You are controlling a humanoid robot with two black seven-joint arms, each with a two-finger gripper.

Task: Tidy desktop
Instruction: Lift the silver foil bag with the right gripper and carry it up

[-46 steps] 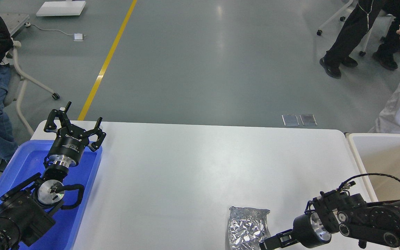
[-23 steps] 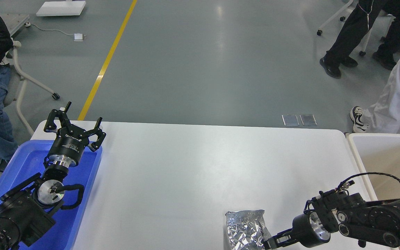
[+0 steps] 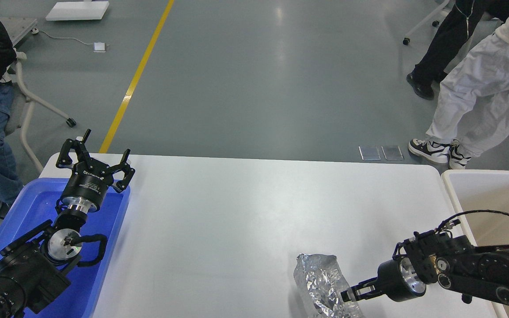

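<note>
The desktop [image 3: 237,207] is a large white tabletop with rounded corners. A crinkled silver foil bag [image 3: 320,282] is at its front right, tilted and raised at one end. My right gripper [image 3: 349,294] comes in from the right and is shut on the bag's right edge. My left gripper [image 3: 97,154] is open and empty, held above the far end of the blue tray [image 3: 108,247] at the table's left.
A white-rimmed beige bin [image 3: 488,198] stands at the table's right edge. A person in white trousers [image 3: 480,97] walks on the floor beyond the far right corner. A seated person and chair are at the far left.
My right gripper has closed on the foil bag, lifted and tilted it, and shifted it slightly right. The person in white has walked further into view. The left arm has not moved.
</note>
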